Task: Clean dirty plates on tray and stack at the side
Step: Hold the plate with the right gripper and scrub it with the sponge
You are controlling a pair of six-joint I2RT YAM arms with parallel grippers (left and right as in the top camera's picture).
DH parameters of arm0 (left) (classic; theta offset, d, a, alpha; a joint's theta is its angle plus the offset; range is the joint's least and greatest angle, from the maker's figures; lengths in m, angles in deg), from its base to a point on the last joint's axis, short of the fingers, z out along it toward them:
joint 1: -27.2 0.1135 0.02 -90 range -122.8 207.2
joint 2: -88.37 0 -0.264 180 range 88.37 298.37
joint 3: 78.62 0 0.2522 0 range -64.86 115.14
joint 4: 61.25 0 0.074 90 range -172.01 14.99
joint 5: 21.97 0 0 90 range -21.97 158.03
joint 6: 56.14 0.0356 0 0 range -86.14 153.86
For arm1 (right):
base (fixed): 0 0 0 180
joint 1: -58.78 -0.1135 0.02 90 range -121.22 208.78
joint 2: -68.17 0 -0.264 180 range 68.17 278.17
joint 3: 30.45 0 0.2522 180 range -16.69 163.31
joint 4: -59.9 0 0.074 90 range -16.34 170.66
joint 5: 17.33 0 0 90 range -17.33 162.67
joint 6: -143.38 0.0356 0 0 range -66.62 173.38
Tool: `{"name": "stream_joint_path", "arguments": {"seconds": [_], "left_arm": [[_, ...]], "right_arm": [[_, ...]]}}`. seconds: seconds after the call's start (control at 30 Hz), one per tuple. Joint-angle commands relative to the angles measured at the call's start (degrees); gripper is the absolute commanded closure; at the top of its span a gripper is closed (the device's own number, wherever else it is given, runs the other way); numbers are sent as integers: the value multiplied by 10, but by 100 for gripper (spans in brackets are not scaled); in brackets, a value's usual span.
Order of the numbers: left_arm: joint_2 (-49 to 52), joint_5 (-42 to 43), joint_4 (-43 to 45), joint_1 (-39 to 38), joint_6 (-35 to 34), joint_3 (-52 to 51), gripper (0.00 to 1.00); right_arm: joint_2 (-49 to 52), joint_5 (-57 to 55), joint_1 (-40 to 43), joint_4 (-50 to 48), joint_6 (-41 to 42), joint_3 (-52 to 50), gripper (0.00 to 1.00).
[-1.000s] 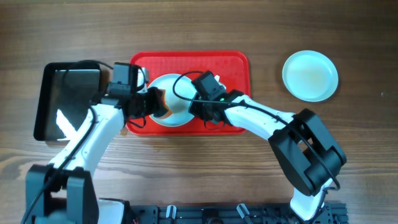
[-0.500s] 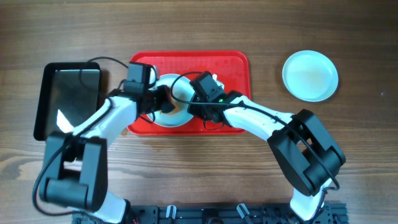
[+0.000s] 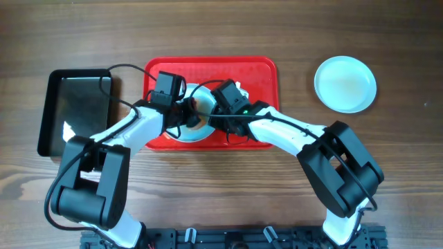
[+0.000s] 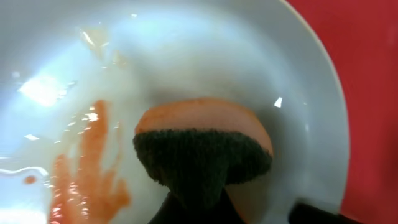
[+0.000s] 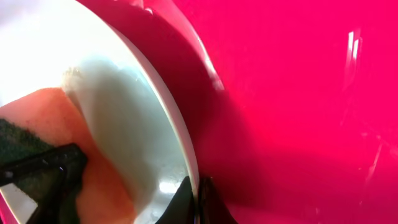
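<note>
A pale plate [image 3: 195, 131] lies on the red tray [image 3: 259, 76], mostly covered by both arms. My left gripper [image 3: 188, 114] is shut on an orange sponge with a dark scrub side [image 4: 205, 149] and presses it onto the plate [image 4: 186, 56], next to an orange sauce smear [image 4: 87, 174]. My right gripper [image 5: 198, 199] is shut on the plate's rim [image 5: 177, 134], one finger inside and one outside, over the tray [image 5: 298, 106]. The sponge [image 5: 56, 168] also shows in the right wrist view. A second pale plate [image 3: 345, 84] sits on the table at the right.
A smaller black glossy tray [image 3: 76, 111] lies to the left of the red tray. Bare wooden table [image 3: 228, 28] surrounds both trays.
My left gripper has moved right with the sponge, from the plate's left edge toward its middle. My right gripper has kept its hold on the rim.
</note>
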Motion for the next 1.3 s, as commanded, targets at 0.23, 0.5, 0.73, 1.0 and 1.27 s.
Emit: {"name": "stream_joint_path", "arguments": {"seconds": [0.23,0.5,0.73,1.0,1.27], "left_arm": [[74,-229,-51,22,-3,-7,96],[68,-250,-100,66,-3,7,96],[-8,-171,-154,43,-3,41,96],[-65,-50,-128,4,-26,39,96],[-4,-44,-126,-25,-36,37,96]], "right_arm": [[12,-10,-2,-1,-23,-3,96],[12,-10,-2,-1,-23,-3,96],[12,-10,-2,-5,-23,-3,96],[12,-10,-2,-5,-23,-3,96],[12,-10,-2,-5,-23,-3,96]]}}
